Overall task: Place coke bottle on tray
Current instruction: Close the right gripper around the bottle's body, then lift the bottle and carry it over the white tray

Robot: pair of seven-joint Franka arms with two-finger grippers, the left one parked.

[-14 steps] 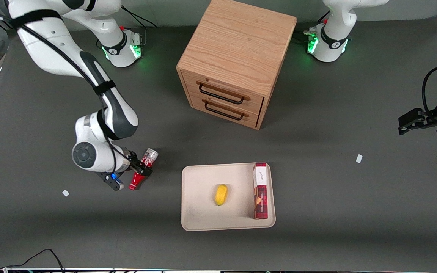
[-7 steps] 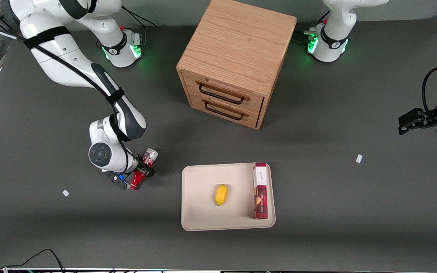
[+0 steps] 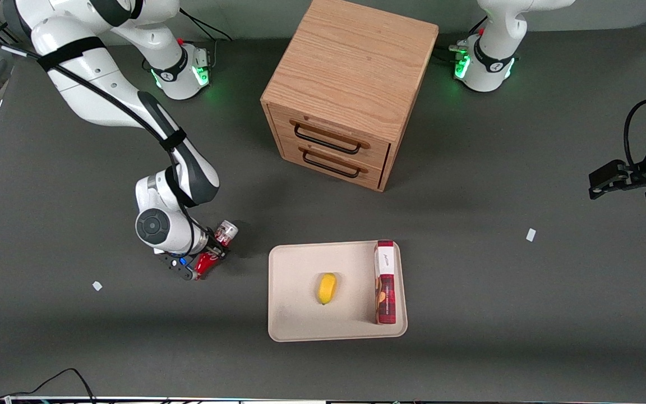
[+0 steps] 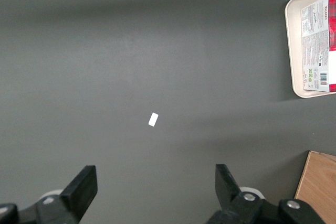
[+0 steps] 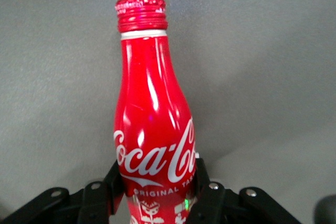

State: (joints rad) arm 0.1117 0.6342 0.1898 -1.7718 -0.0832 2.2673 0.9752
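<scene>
A: Red metal fills the right wrist view. What do the jaws hold?

B: The gripper (image 5: 157, 192) is clamped on the bottle (image 5: 152, 129), one black finger (image 5: 202, 190) pressed to each side of its lower body, across the white lettering.

A: How does the bottle lie?

B: Its long axis runs straight out from the jaws, red cap farthest from them. In the front view the gripper (image 3: 213, 254) sits toward the working arm's end of the table from the tray (image 3: 289, 328). The bottle (image 3: 216, 247) is tilted there, silvery base up and away from the camera, neck slanting down toward it. Whether it touches the table I cannot tell.

A: And the tray?

B: Near the bottle, not touching. A yellow fruit (image 3: 327, 288) lies mid-tray, and a box (image 3: 385, 282) stands along the edge farthest from the bottle. The strip nearest the bottle is bare.

A: So the move?

B: Probably a short sideways carry toward the parked arm's end, setting down short of the fruit.
</scene>
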